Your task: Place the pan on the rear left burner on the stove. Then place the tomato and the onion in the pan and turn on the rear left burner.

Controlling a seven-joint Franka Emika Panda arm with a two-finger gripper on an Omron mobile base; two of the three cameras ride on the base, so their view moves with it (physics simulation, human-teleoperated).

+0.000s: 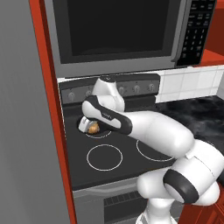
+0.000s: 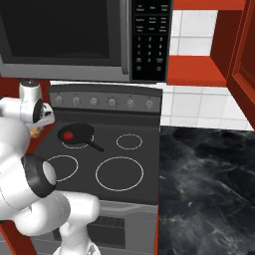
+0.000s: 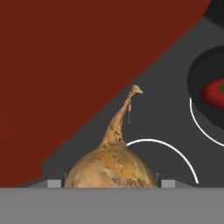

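Claw (image 1: 87, 127): you see it low over the stove's (image 2: 107, 164) left side, at the end of the arm (image 1: 153, 135) that reaches in from the lower right of the left base view. Its jaws stand fairly wide and are closed on the onion (image 3: 111, 168), one on each flank of the bulb.

Onion: in the hand view the tan bulb sits between the fingertips (image 3: 54, 183) at the bottom edge, and its long axis runs from the bulb up along the thin stem. The stem points away from the hand and leans a little to the right near its tip. In the left base view you find the same onion (image 1: 92, 127) as a small tan spot just under the hand, above the black glass.

Pan (image 2: 76, 134): it rests on the rear left burner (image 2: 79, 145), whose white ring shows at the pan's front edge. The handle lies along the glass and points toward the front right, toward the stove's middle.

Tomato (image 2: 68, 135): it lies inside the pan, left of centre. In the hand view pan (image 3: 208, 87) and tomato (image 3: 213, 92) appear at the right edge, well apart from the onion.

Red wall (image 3: 87, 65): it rises just beside the stove's left edge, close to the hand.
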